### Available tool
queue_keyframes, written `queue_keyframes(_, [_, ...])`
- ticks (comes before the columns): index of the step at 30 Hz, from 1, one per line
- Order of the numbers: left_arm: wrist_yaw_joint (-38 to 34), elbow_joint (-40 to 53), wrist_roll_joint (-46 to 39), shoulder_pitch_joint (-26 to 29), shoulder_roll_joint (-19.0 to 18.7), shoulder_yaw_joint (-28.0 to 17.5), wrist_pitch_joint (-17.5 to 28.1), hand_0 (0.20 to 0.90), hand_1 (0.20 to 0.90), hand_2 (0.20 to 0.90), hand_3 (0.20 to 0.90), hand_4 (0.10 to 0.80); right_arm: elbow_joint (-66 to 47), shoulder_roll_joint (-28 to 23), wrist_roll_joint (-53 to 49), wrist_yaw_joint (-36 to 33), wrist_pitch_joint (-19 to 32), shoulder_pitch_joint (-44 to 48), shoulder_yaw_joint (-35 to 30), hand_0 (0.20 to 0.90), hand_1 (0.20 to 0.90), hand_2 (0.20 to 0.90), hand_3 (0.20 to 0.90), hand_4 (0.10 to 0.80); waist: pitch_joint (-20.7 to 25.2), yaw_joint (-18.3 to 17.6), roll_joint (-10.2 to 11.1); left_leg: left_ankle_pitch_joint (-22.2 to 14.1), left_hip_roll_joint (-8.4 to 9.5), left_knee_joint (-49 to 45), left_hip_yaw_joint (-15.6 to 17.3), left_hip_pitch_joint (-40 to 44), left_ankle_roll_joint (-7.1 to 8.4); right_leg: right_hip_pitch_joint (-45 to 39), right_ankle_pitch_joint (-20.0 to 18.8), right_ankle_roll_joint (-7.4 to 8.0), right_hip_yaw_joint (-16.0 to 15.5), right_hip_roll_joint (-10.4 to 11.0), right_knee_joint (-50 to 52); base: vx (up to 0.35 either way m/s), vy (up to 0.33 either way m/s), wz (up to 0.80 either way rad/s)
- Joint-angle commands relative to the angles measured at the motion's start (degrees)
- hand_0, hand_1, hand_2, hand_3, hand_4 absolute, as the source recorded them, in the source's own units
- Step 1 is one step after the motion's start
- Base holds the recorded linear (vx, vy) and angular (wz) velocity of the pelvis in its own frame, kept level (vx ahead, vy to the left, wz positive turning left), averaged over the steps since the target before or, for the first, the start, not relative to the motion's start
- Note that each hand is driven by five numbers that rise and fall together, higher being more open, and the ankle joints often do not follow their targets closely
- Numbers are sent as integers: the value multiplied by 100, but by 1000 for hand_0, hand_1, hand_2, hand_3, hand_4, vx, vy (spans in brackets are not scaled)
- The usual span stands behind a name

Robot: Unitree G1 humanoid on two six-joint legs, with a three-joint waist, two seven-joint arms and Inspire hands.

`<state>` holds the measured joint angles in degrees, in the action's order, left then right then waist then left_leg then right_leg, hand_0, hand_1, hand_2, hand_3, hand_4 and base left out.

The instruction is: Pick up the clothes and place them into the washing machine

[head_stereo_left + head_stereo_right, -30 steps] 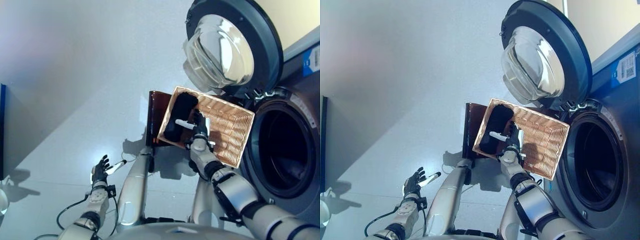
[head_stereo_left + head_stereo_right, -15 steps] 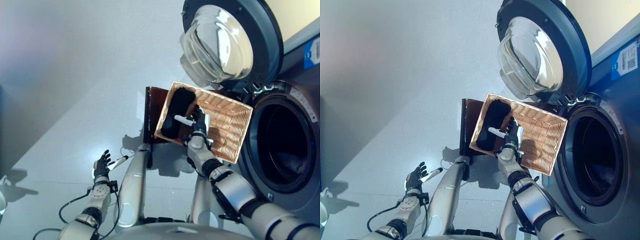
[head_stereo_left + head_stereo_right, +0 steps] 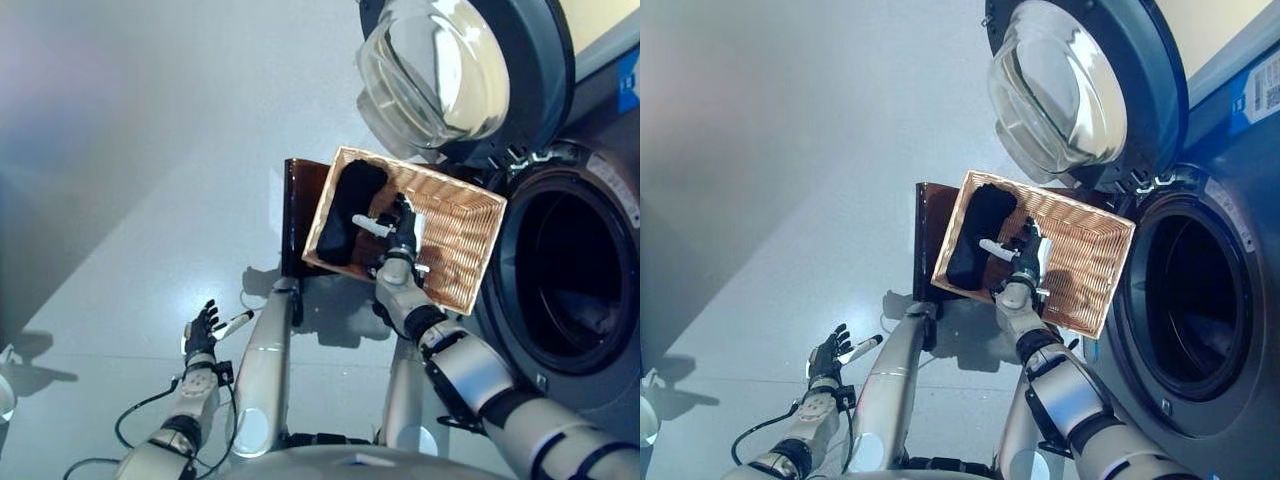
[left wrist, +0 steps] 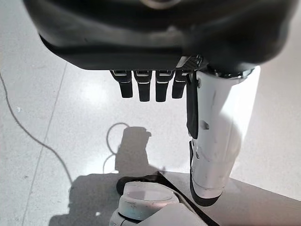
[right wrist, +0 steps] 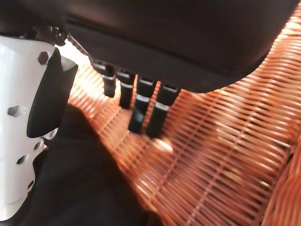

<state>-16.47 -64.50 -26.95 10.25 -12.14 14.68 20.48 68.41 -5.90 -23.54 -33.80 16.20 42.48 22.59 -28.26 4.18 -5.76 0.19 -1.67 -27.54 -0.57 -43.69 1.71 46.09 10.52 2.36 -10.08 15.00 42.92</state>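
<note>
Left eye view showed a blue label [image 3: 629, 95] on the washing machine [image 3: 590, 300], cut off and unreadable. Black clothes [image 3: 345, 210] lay in the wicker basket [image 3: 465, 235]; the right hand [image 3: 402, 232] hovered inside, fingers straight, grasping nothing. Left hand [image 3: 201, 330] hung relaxed and empty over the floor.

A pale grey, glossy floor [image 3: 150, 150] fills most of the scene, brightest toward 12 o'clock and shaded in a dark wedge at 9 o'clock. A cream wall [image 3: 600, 25] shows at 1 o'clock. A dark brown stool [image 3: 298, 205] stands near the centre, casting a shadow on the floor toward 6 o'clock.
</note>
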Motion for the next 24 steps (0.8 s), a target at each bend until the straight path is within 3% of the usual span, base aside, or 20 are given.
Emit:
queue_keyframes(1, [-161,321,-184,-442,-458,2,192,900,900,900,900,800,-227,620,45,491,-12,424,435,900,900,900,900,800,-151,257,-122,-875,284,-999,115,-137,-146,-209,-1084,367,672,149,-947,0,0,0])
queue_keyframes(24, [-201,120,-73,-382,-482,67,123,900,900,900,900,800,-50,1180,248,583,-139,508,815,900,900,900,900,800,-109,474,8,-662,335,-328,12,465,-118,-892,-1328,444,560,218,-1662,2,1,0])
